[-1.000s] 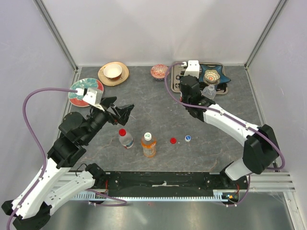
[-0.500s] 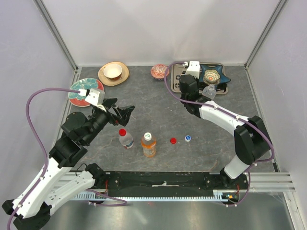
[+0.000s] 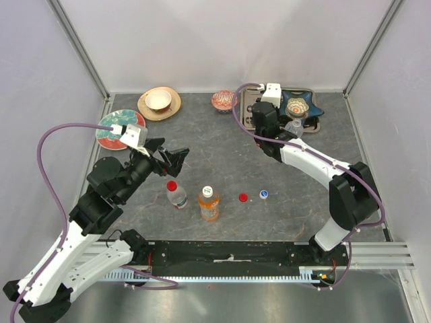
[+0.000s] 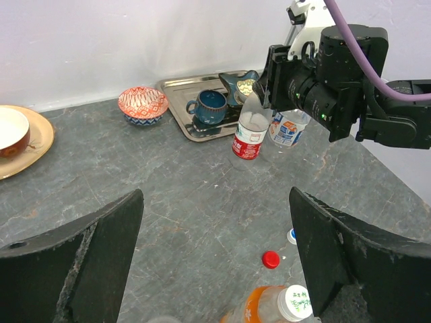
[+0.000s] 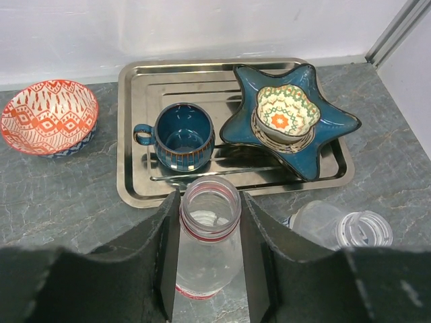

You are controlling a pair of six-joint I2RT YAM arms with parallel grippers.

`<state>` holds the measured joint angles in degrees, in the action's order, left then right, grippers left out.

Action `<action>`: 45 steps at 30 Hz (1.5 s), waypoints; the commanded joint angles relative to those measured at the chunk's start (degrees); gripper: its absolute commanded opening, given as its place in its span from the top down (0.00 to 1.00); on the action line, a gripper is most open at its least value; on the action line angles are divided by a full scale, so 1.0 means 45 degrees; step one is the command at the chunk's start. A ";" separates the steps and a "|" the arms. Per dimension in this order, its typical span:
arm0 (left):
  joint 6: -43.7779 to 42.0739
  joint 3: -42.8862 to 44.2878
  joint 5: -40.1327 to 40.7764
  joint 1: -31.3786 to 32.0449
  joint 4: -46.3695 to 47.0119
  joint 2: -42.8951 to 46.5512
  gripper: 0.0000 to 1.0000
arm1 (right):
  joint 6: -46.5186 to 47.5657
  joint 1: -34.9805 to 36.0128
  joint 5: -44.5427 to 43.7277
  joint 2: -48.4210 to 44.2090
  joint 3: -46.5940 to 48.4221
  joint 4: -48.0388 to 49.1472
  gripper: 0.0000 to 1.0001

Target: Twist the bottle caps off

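Grey counter (image 3: 215, 151): right claw (image 5: 210, 212), its elbow now drawn in, pinches an uncapped bottle (image 5: 205, 262) beside the tray (image 5: 124, 134). Left claw (image 4: 215, 208) is spread near the red-capped bottle (image 3: 176, 196) and orange bottle (image 3: 209, 204), both likely next.

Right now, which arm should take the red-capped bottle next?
Left. The left gripper is open, close to the red-capped bottle; the right gripper is back by the tray, closed on an uncapped bottle.

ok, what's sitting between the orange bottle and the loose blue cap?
One loose red cap, lying apart from both the orange bottle and the blue cap. Clearest in the top view.
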<state>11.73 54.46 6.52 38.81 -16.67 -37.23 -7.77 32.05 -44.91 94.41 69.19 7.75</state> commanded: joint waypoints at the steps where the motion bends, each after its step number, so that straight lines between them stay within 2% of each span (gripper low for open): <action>1: -0.0438 -0.0031 0.0074 -0.0010 0.0208 0.0013 0.05 | -0.0578 0.0006 0.0370 -0.0160 0.0367 -0.0862 0.53; 4: -0.0457 -0.0012 0.0035 -0.0010 0.0207 -0.0027 0.05 | -0.0675 0.0006 0.0331 -0.0296 0.0386 -0.1018 0.49; 14: -0.0360 -0.0012 -0.0122 -0.0010 0.0207 -0.0144 0.05 | -0.0890 -0.0014 0.0330 -0.0531 0.0406 -0.1389 0.44; 22: -0.0301 -0.0012 -0.0258 -0.0010 0.0247 -0.0202 0.05 | -0.0988 -0.0033 0.0389 -0.0726 0.0640 -0.1663 0.35; 35: -0.0164 0.0027 -0.0395 -0.0010 0.0286 -0.0261 0.05 | -0.1164 -0.0014 0.0759 -0.1273 0.0641 -0.2132 0.31; 41: -0.0261 0.0105 -0.0279 -0.0010 0.0305 -0.0339 0.05 | -0.1729 0.0220 0.1267 -0.2794 0.0523 -0.2852 0.28; 45: -0.0438 0.0183 0.0326 -0.0010 0.0286 -0.0359 0.05 | -0.1731 0.1368 0.1715 -0.4376 0.0796 -0.3576 0.26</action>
<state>11.70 54.43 5.69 38.81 -16.64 -38.68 -14.20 33.67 -39.68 82.81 69.58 -6.20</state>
